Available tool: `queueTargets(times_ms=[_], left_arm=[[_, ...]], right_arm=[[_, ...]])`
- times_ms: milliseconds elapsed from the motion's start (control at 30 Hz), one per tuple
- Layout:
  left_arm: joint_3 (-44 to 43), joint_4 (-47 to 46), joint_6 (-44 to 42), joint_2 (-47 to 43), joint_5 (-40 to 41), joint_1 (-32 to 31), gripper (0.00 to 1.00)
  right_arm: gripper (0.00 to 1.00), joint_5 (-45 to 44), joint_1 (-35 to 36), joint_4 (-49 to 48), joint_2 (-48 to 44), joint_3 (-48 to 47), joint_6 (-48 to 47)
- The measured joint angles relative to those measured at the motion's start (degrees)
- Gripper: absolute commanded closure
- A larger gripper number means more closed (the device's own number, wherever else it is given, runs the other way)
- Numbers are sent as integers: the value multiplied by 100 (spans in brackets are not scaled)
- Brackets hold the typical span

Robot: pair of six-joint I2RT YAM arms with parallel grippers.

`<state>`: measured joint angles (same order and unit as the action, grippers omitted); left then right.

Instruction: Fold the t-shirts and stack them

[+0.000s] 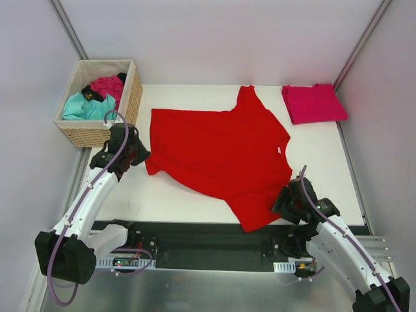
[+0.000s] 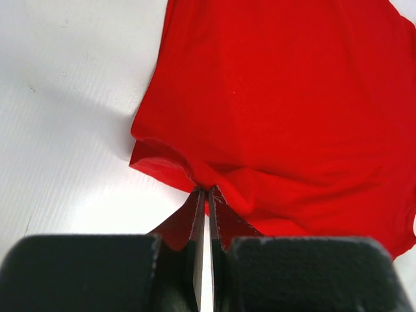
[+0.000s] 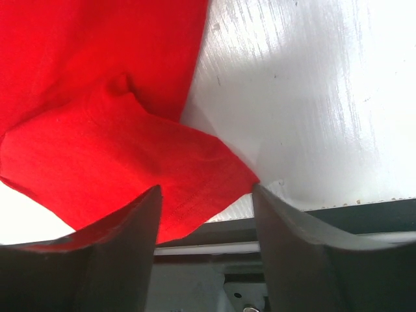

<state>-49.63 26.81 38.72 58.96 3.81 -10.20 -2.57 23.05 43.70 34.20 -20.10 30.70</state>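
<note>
The red shirt (image 1: 221,153) lies spread on the surface (image 1: 162,201), just beside the basket (image 1: 133,97). The left jaws pinch its corner near the basket. The right jaws gape around the corner farthest from the basket. They should bite deep before both lift together.

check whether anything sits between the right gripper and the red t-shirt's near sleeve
Nothing visible does. The right gripper has its jaws open on either side of the red t-shirt sleeve at the near edge of the table, with only that cloth between them.
</note>
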Motion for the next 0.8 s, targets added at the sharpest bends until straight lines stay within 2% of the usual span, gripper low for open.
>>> queueTargets(times_ms=[67,133,167,267,567,633,700,733,800], left_arm=[[-7,0,-13,-2,0,0,100],[-11,-2,-42,-2,22,0,100],[-13,-2,-48,-4,37,0,100],[-15,-2,-76,-15,79,0,100],[-17,-2,-151,-44,122,0,100],[-17,-2,-173,-44,122,0,100],[-17,-2,-179,-44,125,0,100],[-17,-2,-186,-44,125,0,100],[-17,-2,-190,-42,125,0,100]], right_arm=[[53,0,0,-7,0,20,17],[58,0,0,-7,0,33,46],[65,-2,0,-13,-2,33,57],[73,0,0,-20,-7,35,72],[86,-7,4,-20,-46,63,109],[86,-4,4,-20,-44,63,111],[75,0,4,-22,-37,63,116],[66,2,4,-24,-22,63,120],[64,4,4,-20,42,63,138]])
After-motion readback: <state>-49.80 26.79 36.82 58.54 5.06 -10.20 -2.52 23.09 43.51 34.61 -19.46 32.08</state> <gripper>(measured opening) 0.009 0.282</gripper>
